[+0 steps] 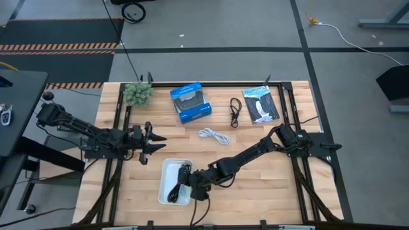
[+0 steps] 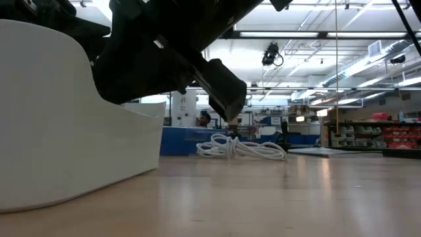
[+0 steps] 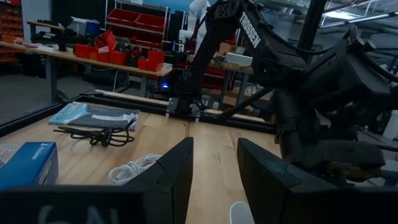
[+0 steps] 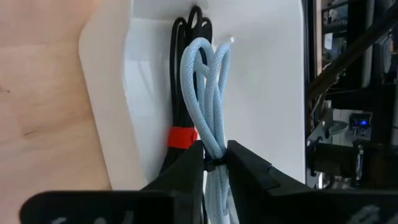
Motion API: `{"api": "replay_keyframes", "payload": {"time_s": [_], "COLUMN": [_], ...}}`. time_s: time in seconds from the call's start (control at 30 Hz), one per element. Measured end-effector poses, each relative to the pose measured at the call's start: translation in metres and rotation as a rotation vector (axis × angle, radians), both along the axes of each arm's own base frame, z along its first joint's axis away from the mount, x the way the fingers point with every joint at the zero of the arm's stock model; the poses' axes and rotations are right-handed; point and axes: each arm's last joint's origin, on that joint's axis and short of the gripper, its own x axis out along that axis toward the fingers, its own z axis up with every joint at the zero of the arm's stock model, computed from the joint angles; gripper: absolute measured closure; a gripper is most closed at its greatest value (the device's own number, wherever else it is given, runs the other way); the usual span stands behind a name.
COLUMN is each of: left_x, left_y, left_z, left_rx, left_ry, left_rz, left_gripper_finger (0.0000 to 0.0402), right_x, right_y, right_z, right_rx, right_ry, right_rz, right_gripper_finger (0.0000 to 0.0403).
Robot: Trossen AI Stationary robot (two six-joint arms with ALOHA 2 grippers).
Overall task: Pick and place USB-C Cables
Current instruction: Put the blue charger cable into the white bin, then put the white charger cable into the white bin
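Observation:
The white bin [image 1: 167, 167] sits near the table's near edge. My right gripper [image 4: 213, 167] is over it, shut on the bluish-grey cable [image 4: 205, 93]. The black cable with the red tie [image 4: 182, 137] lies inside the bin [image 4: 149, 93]. The white cable [image 1: 214, 135] and the black cable [image 1: 234, 112] lie on the table past the bin, toward the far edge. My left gripper [image 1: 152, 140] hovers open at the table's left, touching nothing; its wrist view shows the white cable [image 3: 132, 168] ahead. My right gripper pinches the bluish-grey cable between its two fingers [image 4: 188, 167], at the small dark tie [image 4: 213, 164] around the bundle. The fingers come from above, slanting down into the bin. The bundle's looped end [image 4: 200, 53] reaches forward over the bin's floor, beside the black cable.
A blue box [image 1: 190, 102] and a dark flat packet with white print [image 1: 261, 104] lie near the far edge, with a small green plant [image 1: 137, 93] at the far left corner. The low view shows the bin's wall [image 2: 79, 151] and the white cable [image 2: 240, 148].

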Motion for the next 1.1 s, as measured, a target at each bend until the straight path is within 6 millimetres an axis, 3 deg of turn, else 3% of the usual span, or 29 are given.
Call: {"api": "replay_keyframes", "payload": {"time_s": [0.23,0.37,0.6,0.77,1.0,1.1], "left_x": [0.000,0.000,0.000,0.000,0.000,0.000], "left_y": [0.000,0.000,0.000,0.000,0.000,0.000], "left_z": [0.000,0.000,0.000,0.000,0.000,0.000], "left_rx": [0.000,0.000,0.000,0.001,0.000,0.000], "left_ry": [0.000,0.000,0.000,0.002,0.001,0.001], "left_rz": [0.000,0.000,0.000,0.000,0.000,0.000], "left_gripper_finger": [0.0269,0.0269,0.0269,0.0269,0.0269,0.0269], "right_x": [-0.001,-0.001,-0.005,-0.010,-0.021,-0.028], "right_y": [-0.001,-0.001,-0.001,-0.004,-0.025,-0.038], "right_z": [-0.001,0.000,0.006,0.034,0.081,0.095], "right_rx": [0.008,-0.018,-0.098,-0.050,-0.099,-0.026], "right_ry": [0.015,-0.012,-0.081,-0.141,-0.277,-0.287], "right_rz": [-0.028,-0.135,-0.304,-0.378,-0.595,-0.707], "right_gripper_finger": [0.0275,0.0243,0.0224,0.0225,0.0225,0.0224]}}
